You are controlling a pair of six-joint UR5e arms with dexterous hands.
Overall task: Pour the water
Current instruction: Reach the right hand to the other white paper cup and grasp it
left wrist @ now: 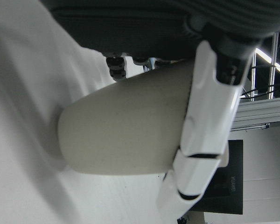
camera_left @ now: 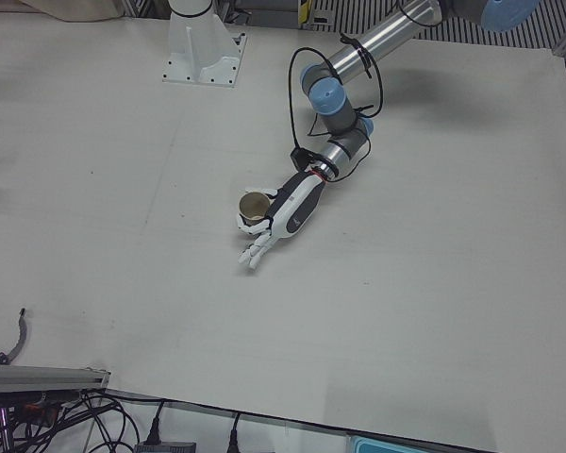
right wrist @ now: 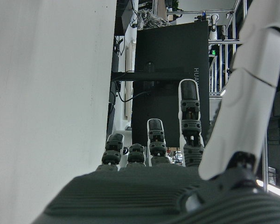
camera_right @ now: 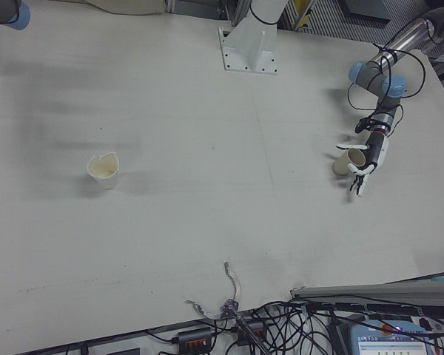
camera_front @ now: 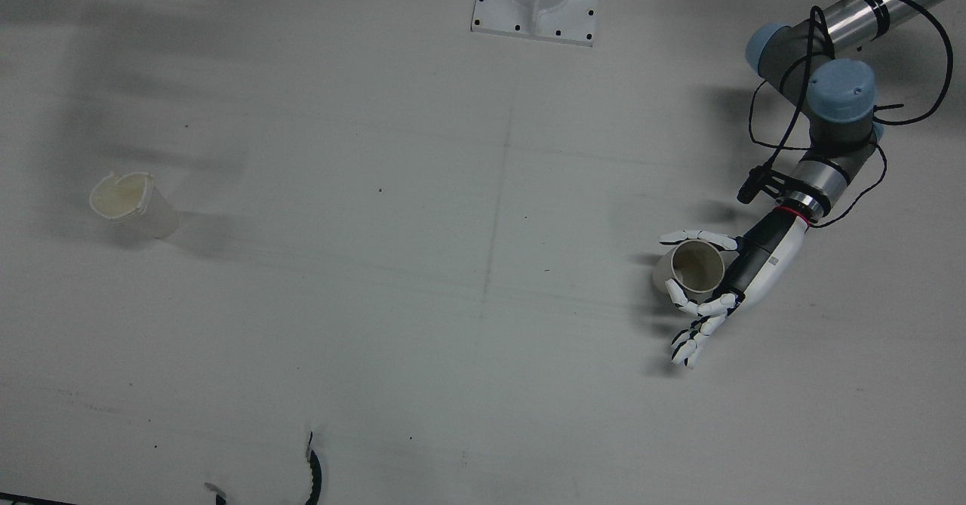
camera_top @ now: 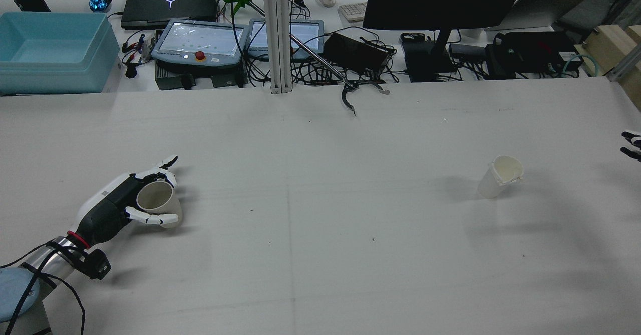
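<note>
— Where is the cup now?
— The left hand (camera_front: 713, 282) wraps the paper cup (camera_front: 696, 267) on the desk (camera_front: 453, 263); the right hand (camera_top: 631, 145) is spread, empty.
— Risk?
— A loose grip may tip it before reaching the white cup (camera_front: 128, 203).

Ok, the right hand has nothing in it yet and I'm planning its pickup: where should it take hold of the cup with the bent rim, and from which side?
Probably around the mid-wall of the cup, from the robot's right, where the right hand waits open. It stands upright, its mouth open upward, and its rim is deformed, so wrap the smooth wall below the rim.
</note>
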